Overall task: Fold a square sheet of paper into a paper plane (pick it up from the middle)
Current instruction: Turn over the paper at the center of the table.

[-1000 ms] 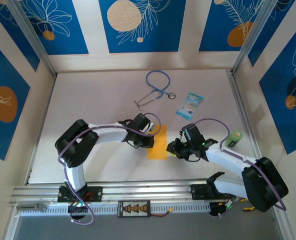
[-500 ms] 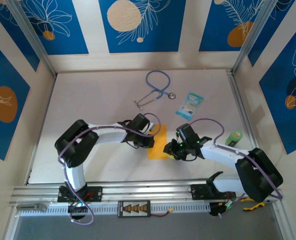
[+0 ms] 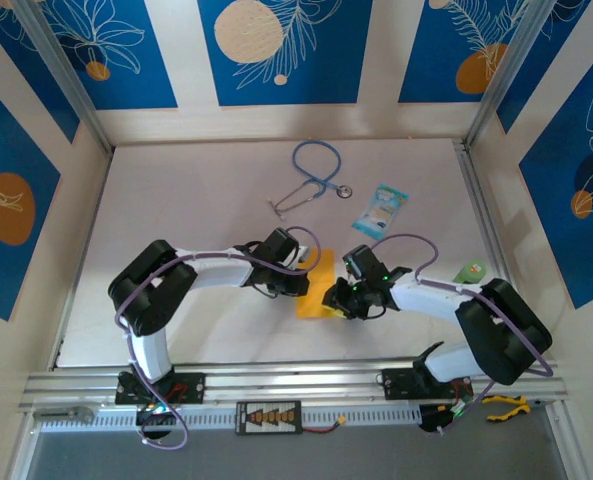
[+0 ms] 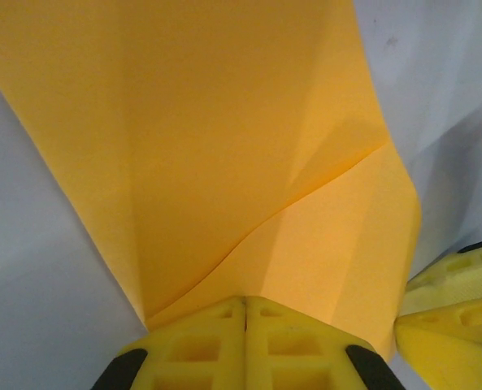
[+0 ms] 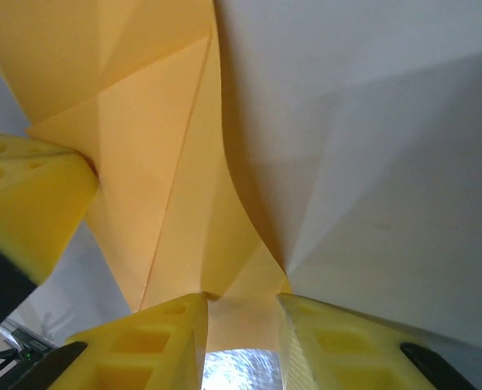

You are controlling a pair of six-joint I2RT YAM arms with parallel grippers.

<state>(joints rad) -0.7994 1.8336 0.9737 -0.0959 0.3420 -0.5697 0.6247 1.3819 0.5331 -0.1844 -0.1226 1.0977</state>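
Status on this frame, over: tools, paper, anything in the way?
Left tool shut on the folded sheet. Right tool open, fingers astride its edge. Stethoscope, blue packet farther back, apart from it.

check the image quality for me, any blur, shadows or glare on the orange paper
Top external view: sharp, evenly lit, soft shadows under the arms. Left wrist view: orange paper slightly soft up close, no glare. Right wrist view: creases blurry, grey shadow bands on the table.

Part of the orange-yellow paper (image 3: 312, 303) hidden under left arm (image 3: 226, 268), right arm (image 3: 426, 292)
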